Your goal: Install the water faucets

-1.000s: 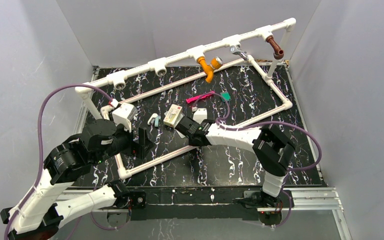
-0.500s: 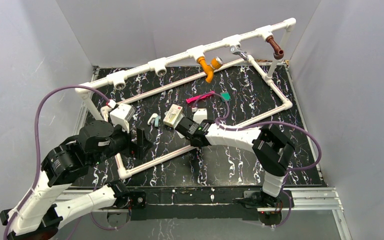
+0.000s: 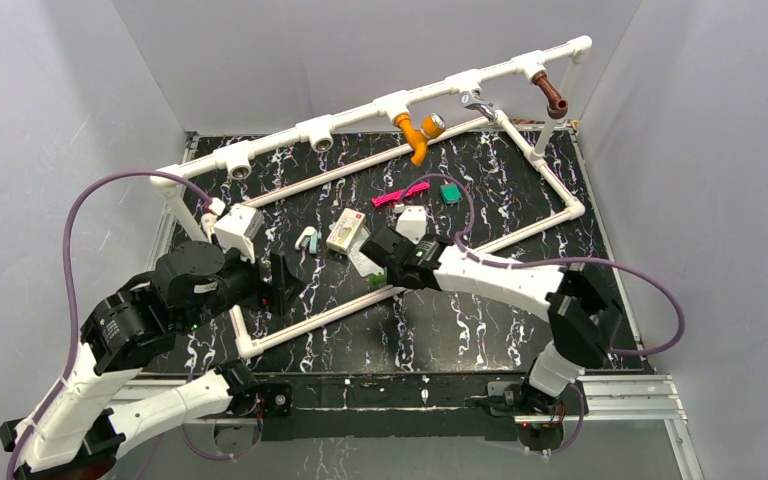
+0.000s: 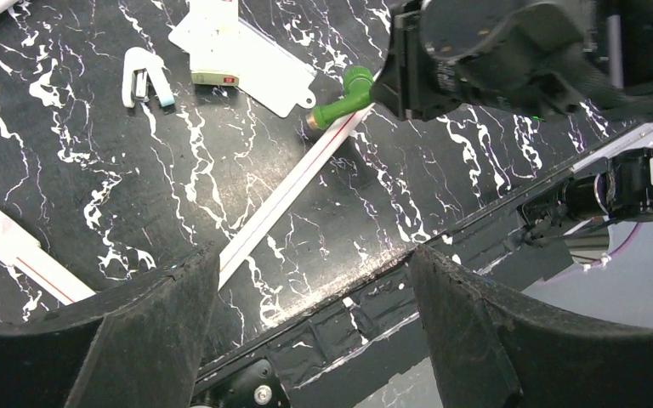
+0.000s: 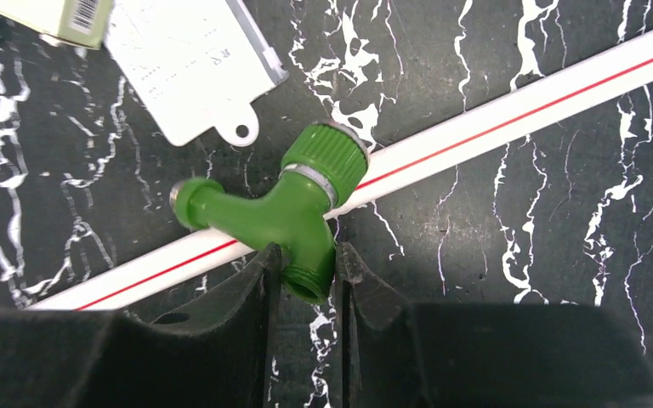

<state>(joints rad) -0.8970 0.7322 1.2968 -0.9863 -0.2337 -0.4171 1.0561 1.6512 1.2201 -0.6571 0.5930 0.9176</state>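
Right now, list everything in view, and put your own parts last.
green faucet: one, green, over the near pipe, in the right gripper
orange faucet: one, orange, on the raised rail, middle
brown faucet: one, brown, rail's far right end
grey fitting: one, grey, on the rail between them
pipe frame: one, white, rail behind, loop on the mat
pink strip: one, pink, mid-mat
green block: one, dark green, right of the strip
cream box: one, cream, mid-mat
white card: one, white, beside the box
white clip: one, white, left of the box
mat: one, black veined white, tabletop
left gripper: one, black, open, above the mat's near edge
right gripper: one, black, shut on the green faucet
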